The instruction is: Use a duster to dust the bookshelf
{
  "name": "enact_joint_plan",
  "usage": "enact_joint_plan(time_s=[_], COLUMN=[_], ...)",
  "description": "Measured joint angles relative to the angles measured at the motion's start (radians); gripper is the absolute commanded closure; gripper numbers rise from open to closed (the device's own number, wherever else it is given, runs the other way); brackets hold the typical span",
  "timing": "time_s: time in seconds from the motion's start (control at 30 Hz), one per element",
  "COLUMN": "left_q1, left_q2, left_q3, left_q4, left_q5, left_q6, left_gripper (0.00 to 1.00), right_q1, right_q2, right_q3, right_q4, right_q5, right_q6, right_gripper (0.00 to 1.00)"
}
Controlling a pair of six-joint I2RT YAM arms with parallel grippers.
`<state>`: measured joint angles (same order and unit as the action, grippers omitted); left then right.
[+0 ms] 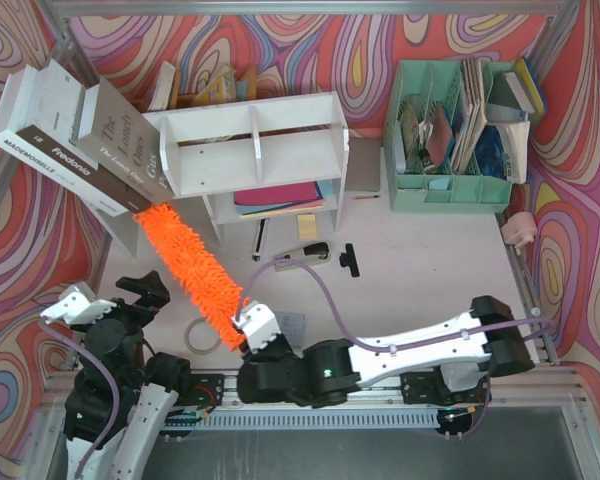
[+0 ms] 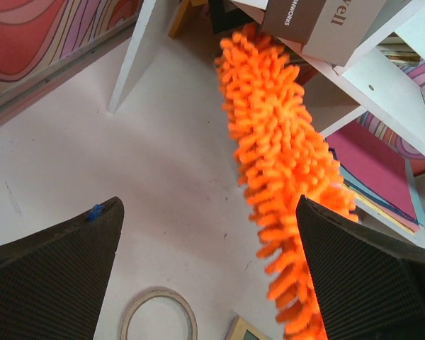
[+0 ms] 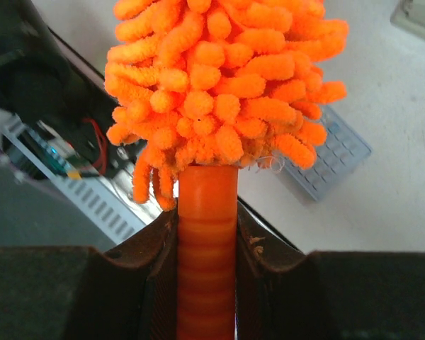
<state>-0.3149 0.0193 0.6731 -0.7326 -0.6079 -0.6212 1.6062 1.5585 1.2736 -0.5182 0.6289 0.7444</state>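
Note:
The white bookshelf (image 1: 255,150) stands at the back, with three large books (image 1: 90,140) leaning on its left end. The duster's fluffy orange head (image 1: 190,265) runs diagonally from my right gripper up to the shelf's lower left corner, its tip under the leaning books. My right gripper (image 1: 247,335) is shut on the duster's orange handle (image 3: 207,241), just below the head (image 3: 219,78). My left gripper (image 1: 115,298) is open and empty, left of the duster. In the left wrist view the duster (image 2: 283,163) passes in front of the shelf (image 2: 382,78), by the right finger (image 2: 368,276).
A mint-green file organiser (image 1: 460,130) full of papers stands at the back right. A stapler (image 1: 305,252) and a black clip (image 1: 350,260) lie in front of the shelf. A tape ring (image 1: 200,335) and a calculator (image 3: 333,159) lie near the grippers.

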Motion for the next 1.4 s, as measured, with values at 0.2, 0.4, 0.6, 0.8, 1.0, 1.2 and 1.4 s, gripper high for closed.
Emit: enact_joint_plan(time_s=[0.2,0.4,0.6,0.8,1.0,1.2,1.4], left_q1=[0.0,0.0,0.0,0.0,0.0,0.0,0.0], left_q2=[0.0,0.0,0.0,0.0,0.0,0.0,0.0], left_q3=[0.0,0.0,0.0,0.0,0.001,0.002,0.002], left_q4=[-0.006,-0.007,-0.007,-0.007,-0.007,-0.007,-0.007], left_q5=[0.0,0.001,0.001,0.005,0.009,0.01,0.01], left_q6=[-0.003,-0.005,-0.011,-0.012,-0.017,-0.02,-0.023], left_gripper=[0.02,0.02,0.02,0.02,0.02,0.02,0.02], right_q1=[-0.024,-0.107,-0.138,-0.154,-0.228,-0.264,-0.241], right_q2=[0.135,0.171,0.209,0.367,0.458,0.469,0.478], right_q3=[0.182,0.241,0.311,0.506,0.504,0.5,0.564], right_q4=[-0.049,-0.106,-0.154,-0.183,-0.23,-0.267,-0.309], right_q5=[0.046,0.039,0.018,-0.005,-0.118,-0.182,-0.136], right_q6=[0.033,0.107,0.148,0.15,0.198,0.208,0.227], right_gripper=[1.0,1.0,1.0,1.0,1.0,1.0,1.0])
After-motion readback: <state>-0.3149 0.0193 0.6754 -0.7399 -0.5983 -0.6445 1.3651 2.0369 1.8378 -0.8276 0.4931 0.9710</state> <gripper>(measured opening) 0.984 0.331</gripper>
